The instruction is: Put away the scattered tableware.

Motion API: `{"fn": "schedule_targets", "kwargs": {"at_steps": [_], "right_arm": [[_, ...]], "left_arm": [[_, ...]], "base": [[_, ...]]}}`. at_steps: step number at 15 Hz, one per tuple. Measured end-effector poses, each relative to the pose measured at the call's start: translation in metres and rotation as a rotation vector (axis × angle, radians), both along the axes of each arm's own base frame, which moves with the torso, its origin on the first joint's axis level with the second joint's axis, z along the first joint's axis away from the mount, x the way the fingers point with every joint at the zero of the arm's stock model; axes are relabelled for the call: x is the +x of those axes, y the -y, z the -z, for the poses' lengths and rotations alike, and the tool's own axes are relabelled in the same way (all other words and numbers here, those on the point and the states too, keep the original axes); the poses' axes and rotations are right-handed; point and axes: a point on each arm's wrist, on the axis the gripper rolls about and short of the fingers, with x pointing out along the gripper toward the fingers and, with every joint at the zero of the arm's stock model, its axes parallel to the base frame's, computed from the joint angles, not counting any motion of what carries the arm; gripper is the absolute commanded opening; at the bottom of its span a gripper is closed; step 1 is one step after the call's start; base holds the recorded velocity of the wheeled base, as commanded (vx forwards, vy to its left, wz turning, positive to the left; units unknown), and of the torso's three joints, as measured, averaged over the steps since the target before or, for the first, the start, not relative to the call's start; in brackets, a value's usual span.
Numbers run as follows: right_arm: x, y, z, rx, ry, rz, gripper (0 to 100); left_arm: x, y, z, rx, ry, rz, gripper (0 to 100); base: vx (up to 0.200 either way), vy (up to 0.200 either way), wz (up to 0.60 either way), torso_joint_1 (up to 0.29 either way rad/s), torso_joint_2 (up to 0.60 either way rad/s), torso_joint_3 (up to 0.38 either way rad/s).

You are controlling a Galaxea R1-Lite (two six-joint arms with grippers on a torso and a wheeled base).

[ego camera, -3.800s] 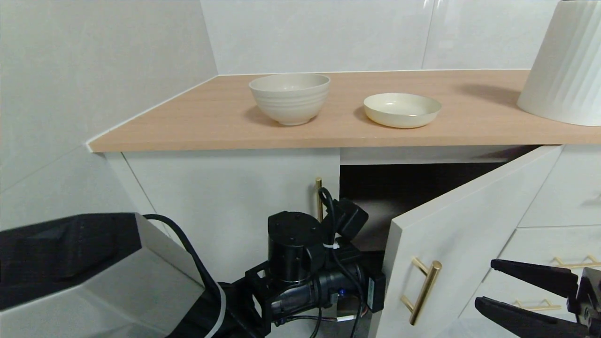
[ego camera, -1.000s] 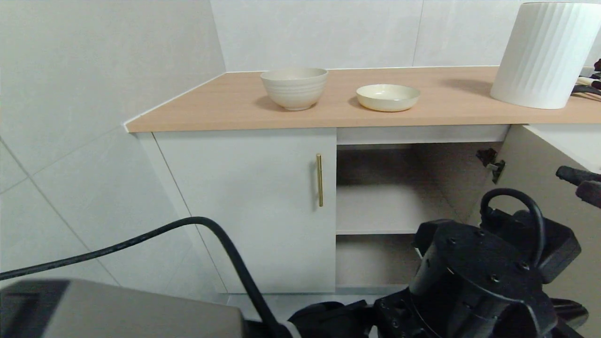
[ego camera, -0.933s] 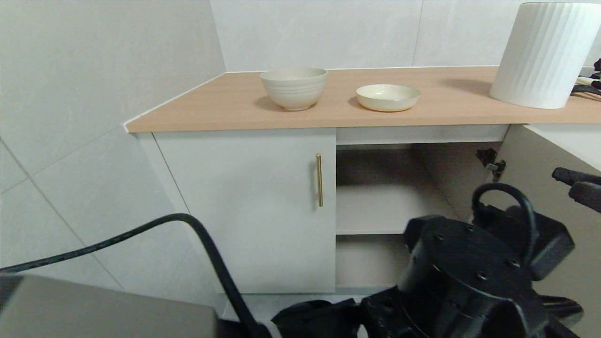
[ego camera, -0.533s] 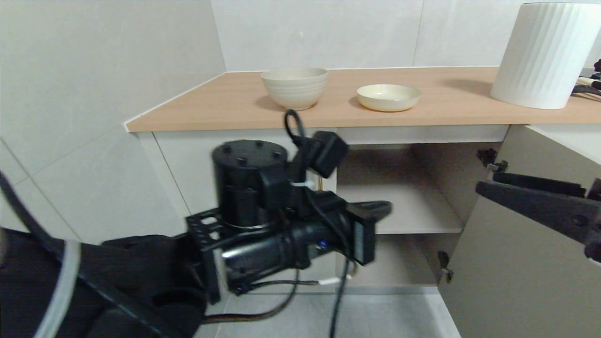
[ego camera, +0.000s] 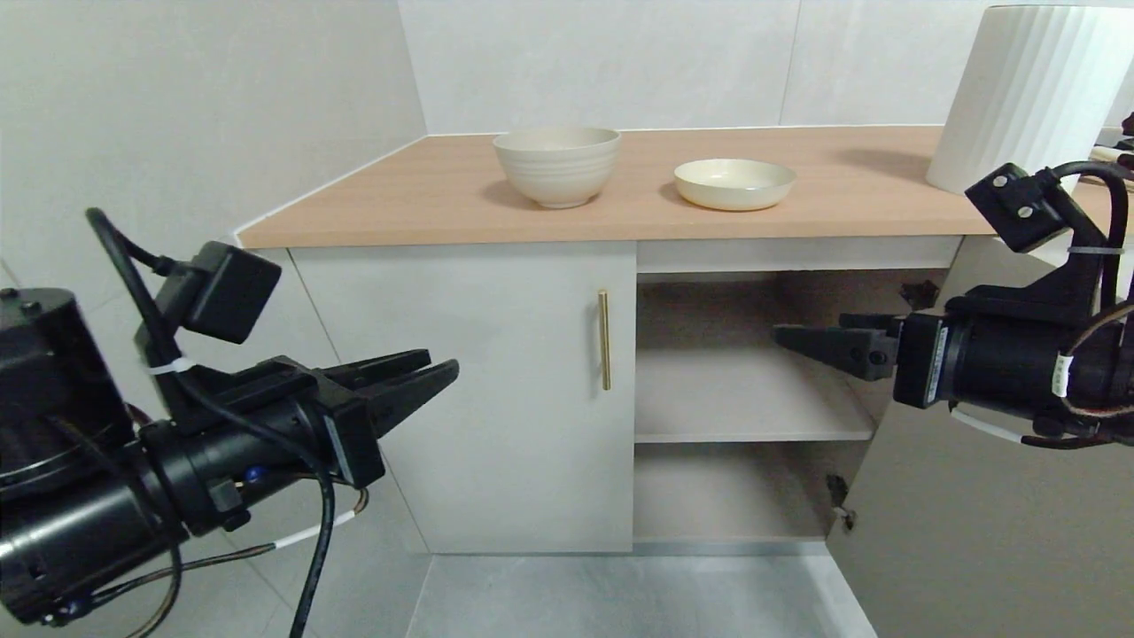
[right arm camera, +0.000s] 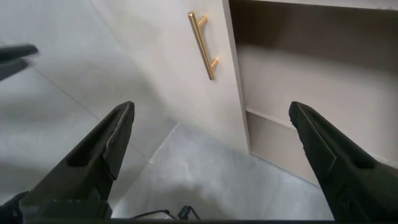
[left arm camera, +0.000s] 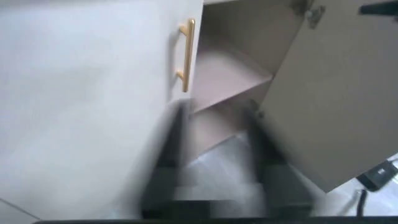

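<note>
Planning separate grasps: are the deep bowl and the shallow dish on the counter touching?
Apart. The head view shows bare countertop between the bowl and the dish.

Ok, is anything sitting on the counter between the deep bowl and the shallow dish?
No. In the head view the stretch of countertop between the bowl and the dish is bare wood; the two stand apart.

A tall white ribbed container (ego camera: 1028, 97) stands at the right end of the wooden countertop (ego camera: 425, 199), against the pale tiled wall (ego camera: 620, 62). Grey floor tiles (ego camera: 620, 594) lie below.
</note>
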Motion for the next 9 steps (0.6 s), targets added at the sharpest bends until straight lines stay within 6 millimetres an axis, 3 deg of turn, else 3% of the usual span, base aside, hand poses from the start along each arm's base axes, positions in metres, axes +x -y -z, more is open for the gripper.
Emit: {"fn": "schedule_targets", "kwargs": {"at_steps": [5, 9], "right_arm": [[-0.012, 0.009, -0.006, -0.026, -0.029, 0.042, 100], [-0.020, 0.013, -0.015, -0.008, 0.001, 0.049, 100]], "left_arm": [[-0.018, -0.017, -0.007, 0.025, -0.059, -0.062, 100], [-0.033, -0.025, -0.031, 0.033, -0.082, -0.072, 100]], "base": [[0.000, 0.000, 0.00, 0.000, 0.00, 0.000], [0.000, 0.000, 0.00, 0.000, 0.00, 0.000]]}}
